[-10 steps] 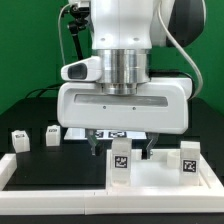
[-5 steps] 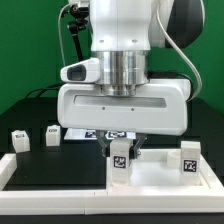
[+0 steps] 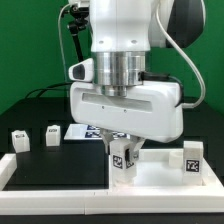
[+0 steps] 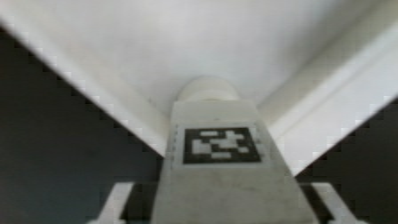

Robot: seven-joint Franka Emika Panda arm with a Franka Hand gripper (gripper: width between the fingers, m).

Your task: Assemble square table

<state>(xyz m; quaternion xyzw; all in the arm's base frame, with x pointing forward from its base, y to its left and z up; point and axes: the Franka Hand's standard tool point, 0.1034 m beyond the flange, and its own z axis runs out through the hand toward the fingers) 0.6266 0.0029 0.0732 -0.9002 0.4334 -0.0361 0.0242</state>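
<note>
The white square tabletop (image 3: 160,178) lies at the exterior view's right front. A stubby white leg (image 3: 122,162) with a black-and-white tag stands on its near left corner. My gripper (image 3: 122,150) is shut on this leg from above, and the hand is turned a little askew. In the wrist view the tagged leg (image 4: 222,140) fills the gap between the two fingers (image 4: 118,200), with the tabletop (image 4: 231,40) behind it. A second leg (image 3: 193,160) stands on the tabletop's right side. Two more legs (image 3: 19,139) (image 3: 52,133) sit on the black mat at the left.
The marker board (image 3: 92,130) lies on the mat behind the hand, partly hidden by it. A white border rail (image 3: 50,187) runs along the front left. Cables hang behind the arm at the upper left.
The jaws have closed from wide open onto the leg on the tabletop. Since then the hand has twisted and the leg has turned slightly with it.
</note>
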